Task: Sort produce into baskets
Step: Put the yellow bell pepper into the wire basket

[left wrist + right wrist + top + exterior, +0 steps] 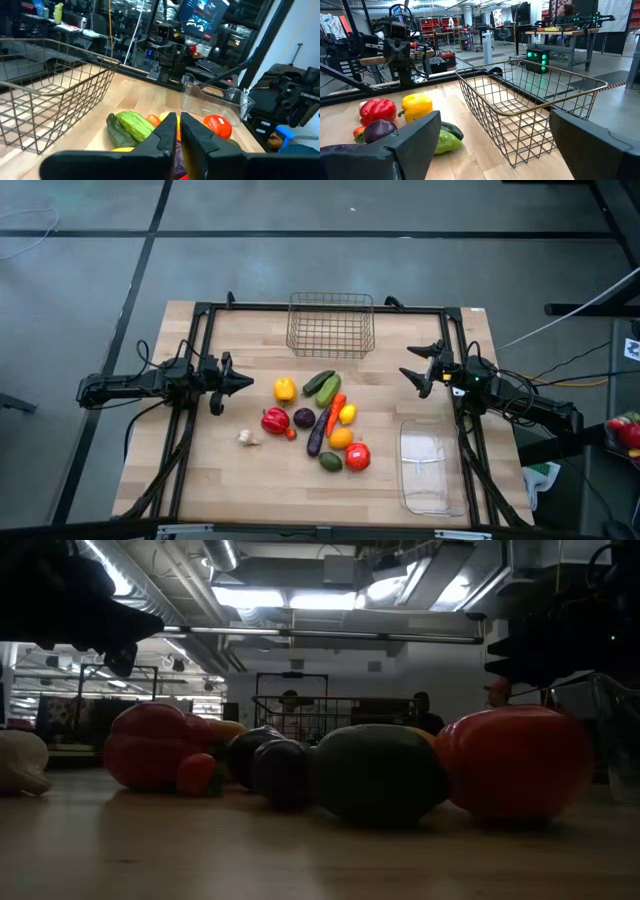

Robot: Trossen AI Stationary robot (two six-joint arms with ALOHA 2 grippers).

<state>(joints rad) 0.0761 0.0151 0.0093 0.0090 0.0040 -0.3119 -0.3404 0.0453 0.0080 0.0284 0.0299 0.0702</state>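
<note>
With the left gripper (pixel 243 381) pinching empty and the right gripper (pixel 412 371) gaping, the small glossy plastic produce (pixel 318 423) is probably sitting light, stiff and slippery, best taken across each piece's middle.

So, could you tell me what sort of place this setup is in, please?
Most likely a robotics lab or workshop. Behind the wooden table stand equipment racks and a glowing monitor, with industrial ceiling lights and ducting overhead, and more benches further back.
</note>
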